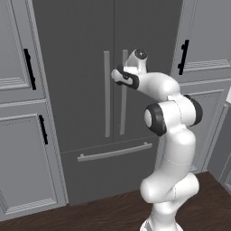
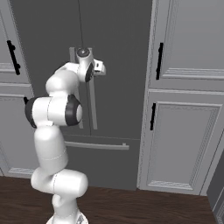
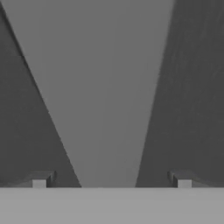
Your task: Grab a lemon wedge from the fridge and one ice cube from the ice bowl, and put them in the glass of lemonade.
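A tall dark grey fridge (image 1: 85, 67) stands shut in front of the robot, set between lighter grey panelled cabinets (image 1: 18, 135) on both sides. It has two upper doors and one drawer (image 1: 108, 173) below. I count three long grey bar handles: two upright ones side by side at the middle seam, the left handle (image 1: 107, 99) and the right handle (image 1: 123, 113), and one level bar (image 1: 115, 152) across the drawer. The cabinets carry short black handles (image 1: 29, 68), two to the left of the fridge and two to the right.

One white arm (image 1: 173, 135) rises from the dark wood floor (image 1: 90, 216) and reaches to the fridge's middle. Its tool (image 3: 111, 183) stands wide open, empty, with the pale bar of one upright handle running between its two fingertips (image 3: 40, 183), close ahead. The closed doors stand in the way of anything stored inside.
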Available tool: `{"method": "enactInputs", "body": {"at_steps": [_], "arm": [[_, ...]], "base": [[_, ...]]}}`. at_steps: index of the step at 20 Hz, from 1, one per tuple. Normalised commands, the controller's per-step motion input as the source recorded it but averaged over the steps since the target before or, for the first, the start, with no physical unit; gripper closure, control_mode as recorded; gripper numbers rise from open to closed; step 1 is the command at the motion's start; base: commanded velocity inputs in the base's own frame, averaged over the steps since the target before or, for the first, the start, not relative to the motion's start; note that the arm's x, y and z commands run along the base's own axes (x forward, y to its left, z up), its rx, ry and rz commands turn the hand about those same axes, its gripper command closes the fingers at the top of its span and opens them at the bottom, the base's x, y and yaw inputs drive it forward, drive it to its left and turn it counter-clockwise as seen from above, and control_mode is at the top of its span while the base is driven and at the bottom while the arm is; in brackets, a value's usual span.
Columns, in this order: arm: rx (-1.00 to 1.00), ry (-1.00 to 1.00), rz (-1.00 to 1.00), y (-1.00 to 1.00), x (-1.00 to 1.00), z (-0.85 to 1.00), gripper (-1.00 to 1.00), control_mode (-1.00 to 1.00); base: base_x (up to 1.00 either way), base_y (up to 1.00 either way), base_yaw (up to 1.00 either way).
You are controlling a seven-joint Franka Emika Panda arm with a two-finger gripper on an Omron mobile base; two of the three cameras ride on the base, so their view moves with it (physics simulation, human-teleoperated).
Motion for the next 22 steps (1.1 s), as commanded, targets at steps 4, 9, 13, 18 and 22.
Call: {"method": "enactInputs", "body": {"at_steps": [4, 9, 13, 18, 22], "arm": [[0.00, -0.22, 0.00, 0.11, 0.23, 0.00, -1.00, -1.00], [0.00, -0.04, 0.00, 0.17, 0.31, 0.00, 1.00, -1.00], [-0.03, 0.00, 0.00, 0.00, 0.14, 0.14, 1.00, -1.00], [0.00, 0.00, -0.03, -0.35, -0.36, 0.19, 1.00, -1.00], [0.04, 0.00, -0.08, -0.66, -0.78, 0.05, 1.00, -1.00]], "base": [[0.00, 0.00, 0.00], [0.00, 0.00, 0.00], [0.00, 0.00, 0.00], [0.00, 0.00, 0.00], [0.00, 0.00, 0.00]]}}
